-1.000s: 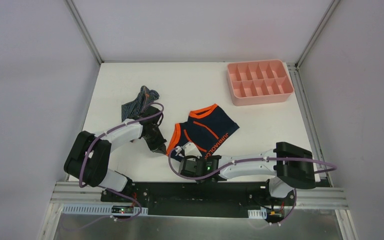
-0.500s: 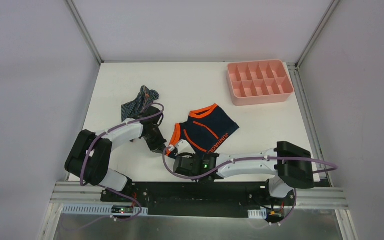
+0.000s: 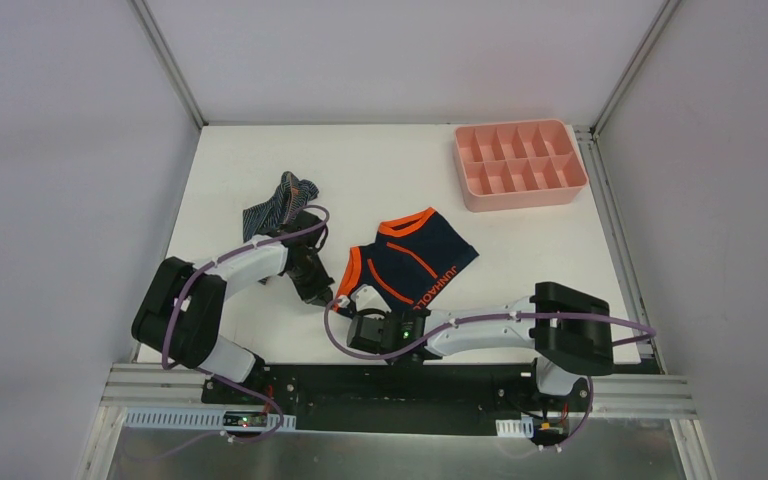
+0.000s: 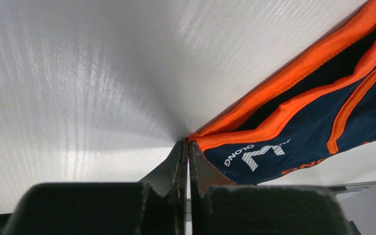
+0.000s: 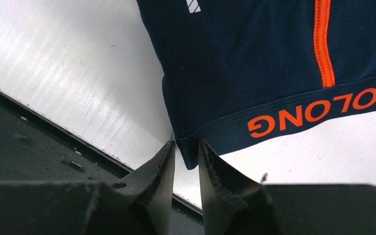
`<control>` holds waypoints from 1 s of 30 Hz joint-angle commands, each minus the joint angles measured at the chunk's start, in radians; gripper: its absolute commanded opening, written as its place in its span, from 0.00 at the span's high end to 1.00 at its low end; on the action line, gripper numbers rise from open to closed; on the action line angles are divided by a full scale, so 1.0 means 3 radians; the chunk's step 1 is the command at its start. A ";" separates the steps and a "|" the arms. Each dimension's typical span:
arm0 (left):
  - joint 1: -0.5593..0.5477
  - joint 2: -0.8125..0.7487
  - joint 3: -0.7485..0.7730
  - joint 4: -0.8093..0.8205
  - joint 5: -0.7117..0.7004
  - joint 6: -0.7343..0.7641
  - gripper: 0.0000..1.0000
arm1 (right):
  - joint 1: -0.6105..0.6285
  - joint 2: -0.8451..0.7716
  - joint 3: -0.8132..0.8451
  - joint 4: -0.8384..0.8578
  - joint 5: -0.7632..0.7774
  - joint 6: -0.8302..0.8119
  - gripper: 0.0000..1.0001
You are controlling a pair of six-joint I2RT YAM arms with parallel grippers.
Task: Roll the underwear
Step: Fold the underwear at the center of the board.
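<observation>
The navy underwear [image 3: 410,258] with orange trim lies flat at the table's middle. It fills the right of the left wrist view [image 4: 293,142] and the top of the right wrist view [image 5: 254,63]. My left gripper [image 3: 320,296] [image 4: 187,143] is shut on its near-left orange corner, low on the table. My right gripper [image 3: 348,302] [image 5: 186,144] has its jaws narrowly open round the near waistband corner, and the cloth fills the gap at the tips. The striped dark blue underwear [image 3: 278,205] lies crumpled at the back left, behind the left arm.
A pink compartment tray [image 3: 518,165] stands at the back right corner. The table's near edge and a black rail [image 5: 39,147] run just below the right gripper. White walls close in on three sides.
My right gripper has slid left along the near edge to the navy underwear's near-left corner. The left gripper has stayed at the orange corner.
</observation>
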 commanded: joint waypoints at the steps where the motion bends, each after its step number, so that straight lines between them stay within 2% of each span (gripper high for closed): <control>1: -0.0001 0.0046 0.0098 -0.0074 -0.0007 0.0041 1.00 | -0.0027 0.0053 -0.0082 0.0080 -0.0056 0.0008 0.74; 4: -0.0003 0.0051 0.0103 -0.0075 -0.0009 0.0044 1.00 | -0.0037 0.0079 -0.0110 0.0101 -0.0076 0.0023 0.79; 5: -0.0001 0.0050 0.0101 -0.0075 -0.0010 0.0043 1.00 | -0.0042 0.0081 -0.0116 0.0102 -0.0081 0.0023 0.95; 6: -0.0001 0.0050 0.0101 -0.0075 0.0000 0.0050 1.00 | -0.0043 0.0075 -0.0117 0.0099 -0.0078 0.0020 1.00; 16: 0.0010 -0.0256 -0.0027 -0.0178 0.0023 0.0011 1.00 | -0.0034 -0.0181 0.0002 -0.0049 -0.0177 -0.0145 1.00; 24: 0.0015 -0.0943 -0.0125 -0.0524 0.0031 -0.0113 1.00 | 0.0007 -0.0368 0.0268 -0.0321 -0.0388 -0.0318 1.00; 30: 0.0012 -0.1435 0.0040 -0.0912 0.0026 -0.0156 1.00 | 0.0015 -0.0589 0.0409 -0.0479 -0.0520 -0.0337 1.00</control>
